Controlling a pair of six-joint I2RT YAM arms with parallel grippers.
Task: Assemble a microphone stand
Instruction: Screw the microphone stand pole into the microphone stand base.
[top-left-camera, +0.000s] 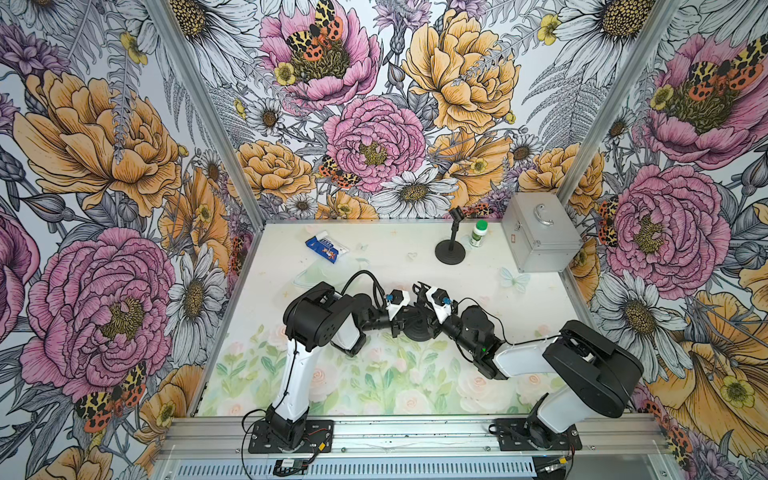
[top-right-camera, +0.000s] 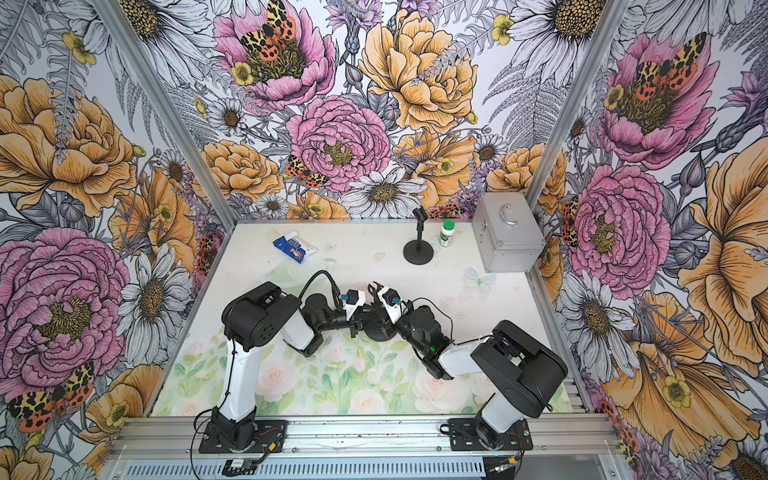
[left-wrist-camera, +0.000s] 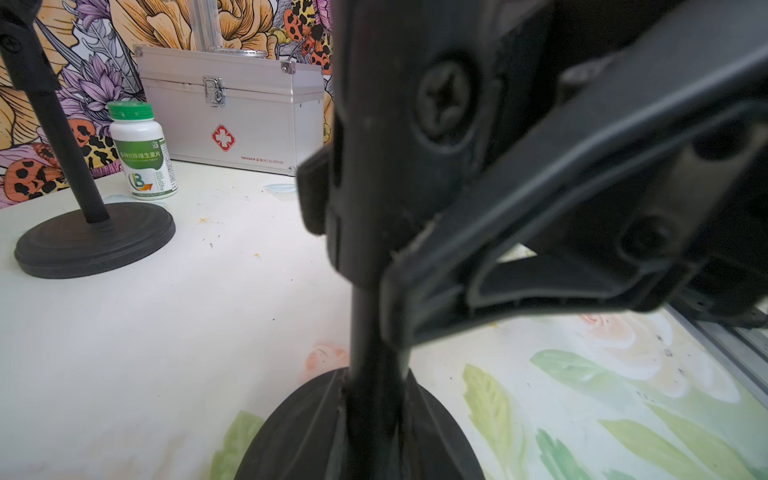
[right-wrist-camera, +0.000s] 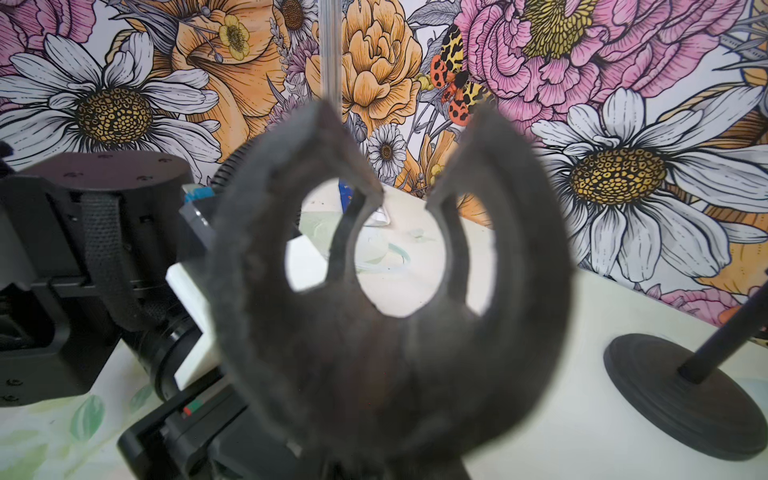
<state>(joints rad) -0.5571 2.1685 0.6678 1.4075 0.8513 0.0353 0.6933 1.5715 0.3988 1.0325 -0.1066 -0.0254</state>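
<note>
The base (top-left-camera: 417, 330) of the stand I am building lies flat on the mat, well apart from the case (top-left-camera: 540, 237) and on the arms' side of it. The pole (left-wrist-camera: 374, 324) stands upright in the middle of the base. The clip (right-wrist-camera: 386, 249) is upright at the pole's top with its jointed foot against the pole end, though I cannot tell whether it is seated or only offered up. I judge base and pole done and fixing the clip to be the step in hand, with only the release left after that. My left gripper (top-left-camera: 397, 322) is pressed together on the pole, steadying it. My right gripper (top-left-camera: 426, 305) is at the clip's foot, holding it. A finished second stand (top-left-camera: 451, 245) is near the case, with a bottle (top-left-camera: 478, 233) between them. A blue pack (top-left-camera: 326, 248) lies far across the mat from the case.
</note>
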